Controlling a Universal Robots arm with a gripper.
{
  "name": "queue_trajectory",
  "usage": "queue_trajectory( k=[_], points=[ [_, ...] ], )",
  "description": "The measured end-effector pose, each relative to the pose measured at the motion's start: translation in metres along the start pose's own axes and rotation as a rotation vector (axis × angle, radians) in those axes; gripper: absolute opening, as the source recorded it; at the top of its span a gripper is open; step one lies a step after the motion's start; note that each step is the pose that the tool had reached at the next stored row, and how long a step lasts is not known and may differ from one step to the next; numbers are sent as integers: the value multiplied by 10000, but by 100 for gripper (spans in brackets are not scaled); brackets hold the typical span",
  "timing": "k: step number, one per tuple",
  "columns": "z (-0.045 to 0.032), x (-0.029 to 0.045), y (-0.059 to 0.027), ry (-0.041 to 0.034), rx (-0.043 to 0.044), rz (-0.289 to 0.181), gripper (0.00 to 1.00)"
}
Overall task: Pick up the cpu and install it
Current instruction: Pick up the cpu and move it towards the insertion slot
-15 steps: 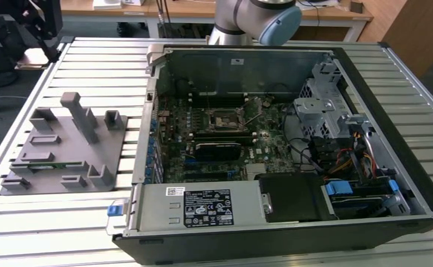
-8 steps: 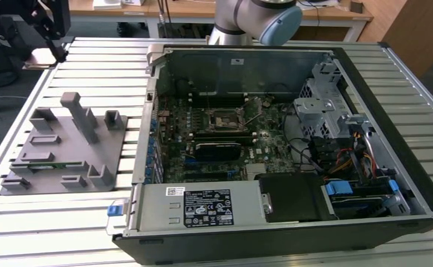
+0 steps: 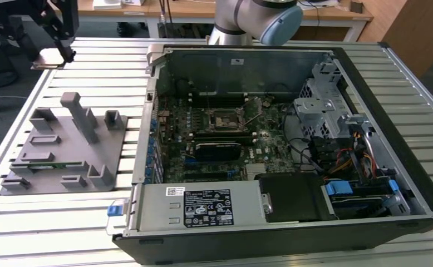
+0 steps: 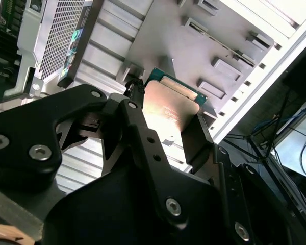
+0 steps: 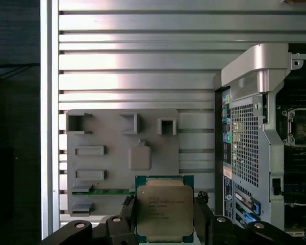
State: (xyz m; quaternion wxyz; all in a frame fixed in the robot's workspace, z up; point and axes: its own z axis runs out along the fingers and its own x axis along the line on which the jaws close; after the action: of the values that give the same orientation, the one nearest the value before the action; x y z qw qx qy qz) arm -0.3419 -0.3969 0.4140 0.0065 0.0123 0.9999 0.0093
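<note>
The cpu (image 5: pixel 164 214), a small square chip with a silvery top and green rim, is clamped between my gripper's (image 5: pixel 164 204) black fingers in both wrist views, cpu (image 4: pixel 171 107) and gripper (image 4: pixel 167 118). In the exterior view the gripper (image 3: pixel 52 54) hangs high at the far left, above the slatted table behind the grey tray (image 3: pixel 60 150), with the pale cpu (image 3: pixel 45 58) in it. The dark motherboard socket (image 3: pixel 224 118) sits inside the open computer case, well to the exterior view's right of the gripper. Below the chip in the first wrist view lies the grey tray (image 5: pixel 107 132).
The open computer case (image 3: pixel 394 183) takes up the middle and right of the table, with a drive cage (image 3: pixel 324 108) and power supply (image 3: pixel 198 206) inside. A thin green memory stick (image 3: pixel 49 165) lies in the tray. The arm's base (image 3: pixel 254 19) stands behind the case.
</note>
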Motion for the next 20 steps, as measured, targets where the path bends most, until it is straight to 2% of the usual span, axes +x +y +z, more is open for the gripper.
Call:
queue_trajectory(
  k=[20],
  points=[
    [6, -297, 7, 1, 0, 0, 54]
  ],
)
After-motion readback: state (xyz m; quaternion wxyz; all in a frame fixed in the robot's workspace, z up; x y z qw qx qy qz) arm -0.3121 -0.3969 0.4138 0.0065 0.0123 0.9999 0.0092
